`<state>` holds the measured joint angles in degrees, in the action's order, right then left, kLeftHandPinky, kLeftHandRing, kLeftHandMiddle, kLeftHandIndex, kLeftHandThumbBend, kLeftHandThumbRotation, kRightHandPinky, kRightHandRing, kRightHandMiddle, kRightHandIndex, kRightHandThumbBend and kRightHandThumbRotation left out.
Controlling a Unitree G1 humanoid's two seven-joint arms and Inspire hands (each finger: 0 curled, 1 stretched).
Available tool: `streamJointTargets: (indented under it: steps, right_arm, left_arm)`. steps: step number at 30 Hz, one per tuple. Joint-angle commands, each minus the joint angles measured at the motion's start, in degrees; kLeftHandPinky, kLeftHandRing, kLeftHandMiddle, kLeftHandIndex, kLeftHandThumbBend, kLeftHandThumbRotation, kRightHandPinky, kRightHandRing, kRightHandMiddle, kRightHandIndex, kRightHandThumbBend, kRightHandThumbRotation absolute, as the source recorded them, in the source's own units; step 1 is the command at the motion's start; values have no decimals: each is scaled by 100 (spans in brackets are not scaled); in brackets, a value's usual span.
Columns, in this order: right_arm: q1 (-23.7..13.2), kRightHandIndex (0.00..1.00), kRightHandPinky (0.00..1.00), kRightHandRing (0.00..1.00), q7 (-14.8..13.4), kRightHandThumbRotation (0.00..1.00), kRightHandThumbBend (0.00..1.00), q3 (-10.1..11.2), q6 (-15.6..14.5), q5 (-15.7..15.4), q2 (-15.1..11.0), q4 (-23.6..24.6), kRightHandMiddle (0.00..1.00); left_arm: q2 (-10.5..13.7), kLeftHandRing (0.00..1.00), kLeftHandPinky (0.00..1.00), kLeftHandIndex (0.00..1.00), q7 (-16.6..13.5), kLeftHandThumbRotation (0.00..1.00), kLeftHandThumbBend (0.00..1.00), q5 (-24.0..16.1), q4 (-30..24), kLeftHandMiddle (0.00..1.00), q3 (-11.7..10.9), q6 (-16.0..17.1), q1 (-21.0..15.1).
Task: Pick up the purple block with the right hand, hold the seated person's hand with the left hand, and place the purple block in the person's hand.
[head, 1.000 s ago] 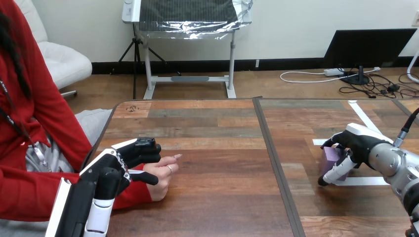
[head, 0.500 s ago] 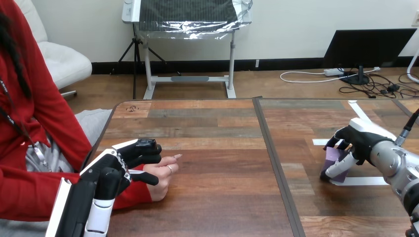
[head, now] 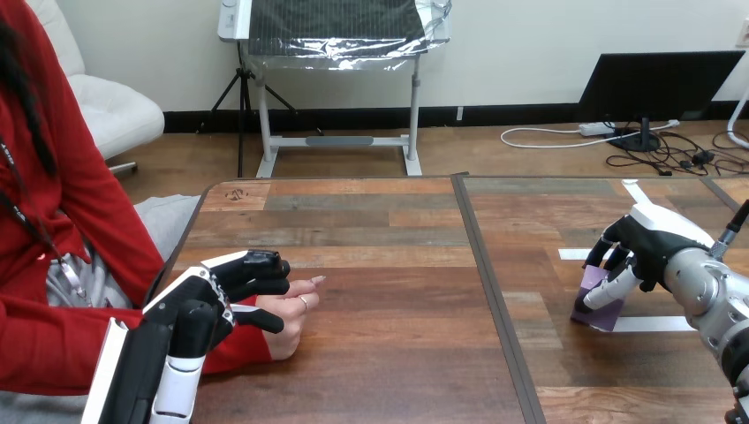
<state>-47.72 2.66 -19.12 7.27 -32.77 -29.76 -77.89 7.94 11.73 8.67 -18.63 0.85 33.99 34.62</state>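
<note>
newly tilted, purple block (head: 606, 314) half hidden by gripping right hand (head: 655, 243); left hand (head: 208, 296) hovers in front of person's hand (head: 287, 325)

The purple block (head: 599, 305) sits between the black-and-white fingers (head: 616, 287) of the right hand (head: 652, 247), which is black with a white shell. White tape strips (head: 649, 324) lie just beside those fingers on the brown-and-grey planked table (head: 389, 265). The left hand (head: 199, 305) is black and white, its fingers near a red sleeve (head: 44, 344).

Table (head: 389, 265): wooden planks, dark seam down the middle | left side: person's hand (head: 293, 307) rests on the top | right side: white tape strips (head: 655, 324) stuck flat, purple block (head: 599, 311) tilted just beside them
</note>
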Motion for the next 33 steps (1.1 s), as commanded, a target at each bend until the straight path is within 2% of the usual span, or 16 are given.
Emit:
streamJointTargets:
  steps: [1, 21, 27, 30, 33]
  right_arm:
    - [-227, 56, 46, 51, -199, 0, 75, 122, 14, 112, -5, 56, 56]
    - [-254, 54, 40, 46, -261, 0, 78, 97, 17, 141, 0, 77, 53]
    - [-274, 54, 41, 46, -246, 0, 79, 165, 10, 238, 15, 94, 53]
    - [-269, 54, 41, 47, -243, 0, 79, 187, 70, 280, 12, 100, 53]
    - [-268, 54, 42, 47, -251, 0, 79, 207, 113, 295, 18, 109, 53]
  left_arm:
    - [-1, 69, 54, 66, 22, 100, 59, 80, -188, 70, -66, 72, -303]
    - [-10, 67, 53, 66, 40, 100, 60, 109, -145, 68, -100, 107, -316]
    - [-54, 67, 53, 65, -10, 100, 61, 38, -166, 68, -108, 96, -316]
    - [-86, 67, 52, 65, -82, 100, 60, -129, -153, 68, -169, 167, -319]
    - [-110, 66, 53, 65, -233, 98, 61, -465, -185, 68, -282, 160, -294]
